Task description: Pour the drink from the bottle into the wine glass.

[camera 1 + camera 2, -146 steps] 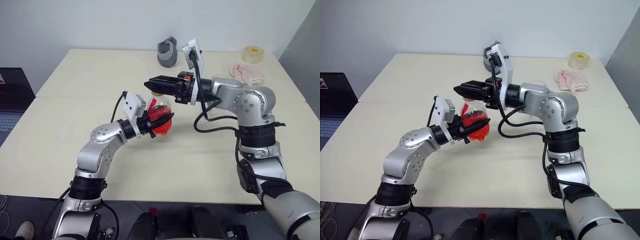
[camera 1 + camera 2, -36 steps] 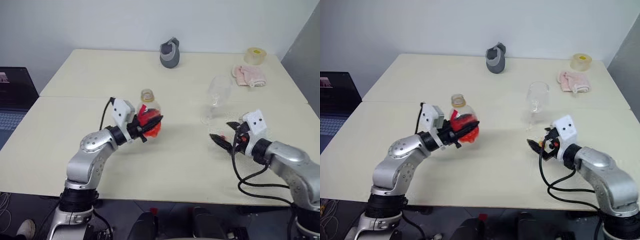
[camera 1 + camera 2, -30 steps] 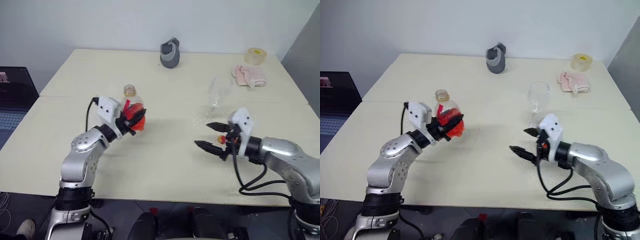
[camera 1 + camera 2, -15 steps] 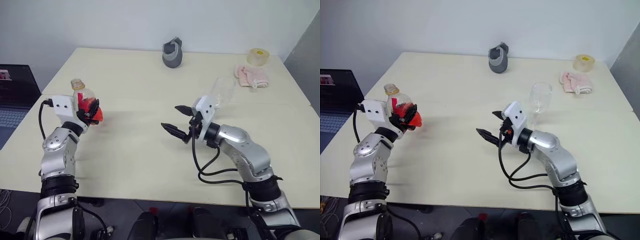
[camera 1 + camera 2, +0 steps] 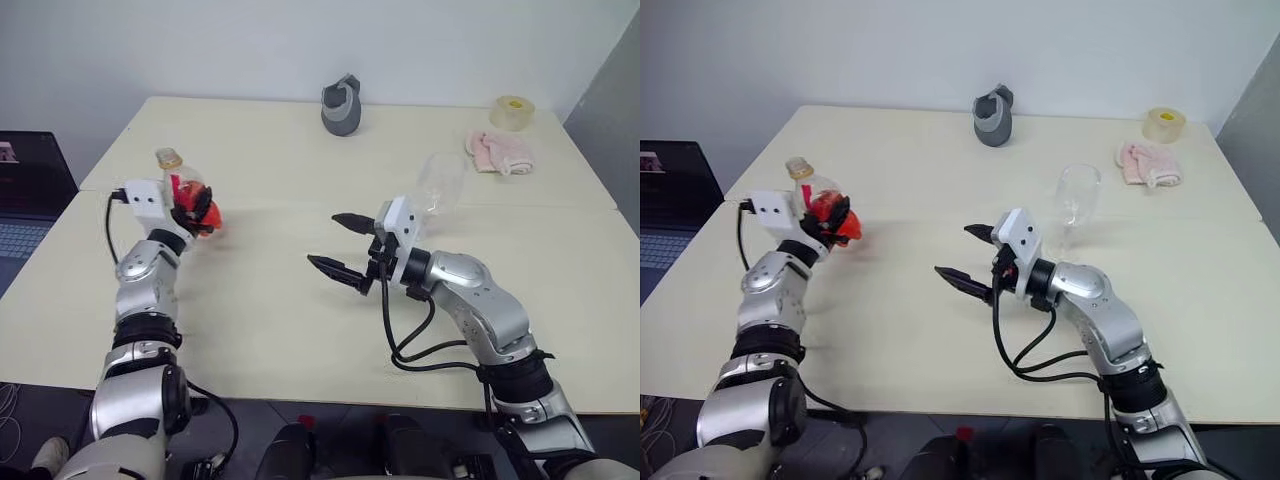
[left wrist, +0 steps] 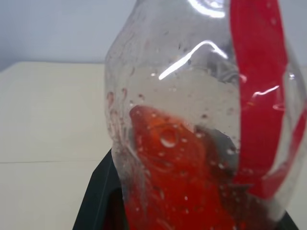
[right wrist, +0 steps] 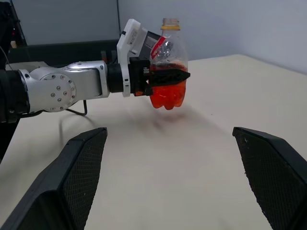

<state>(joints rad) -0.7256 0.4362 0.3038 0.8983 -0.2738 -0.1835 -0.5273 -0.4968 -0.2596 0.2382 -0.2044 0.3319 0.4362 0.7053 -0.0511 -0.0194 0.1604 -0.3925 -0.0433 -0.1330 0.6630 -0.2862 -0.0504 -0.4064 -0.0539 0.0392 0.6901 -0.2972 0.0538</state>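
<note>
Black fingers of the left gripper [image 5: 832, 222] clamp the bottle [image 5: 820, 207] upright and uncapped above the table's [image 5: 900, 330] left edge, red-orange drink [image 7: 168, 96] low inside. The right gripper [image 5: 965, 253] hangs spread wide and empty near the table's middle. The wine glass [image 5: 1076, 205] stands toward the right edge, apparently unfilled. Pouring seems not yet begun; next, the bottle must cross to the glass and tip.

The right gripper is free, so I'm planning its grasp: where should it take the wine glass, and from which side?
Probably the thin stem of the wine glass, from the robot's side. The glass stands upright; the open right gripper is already level and wide.
</note>
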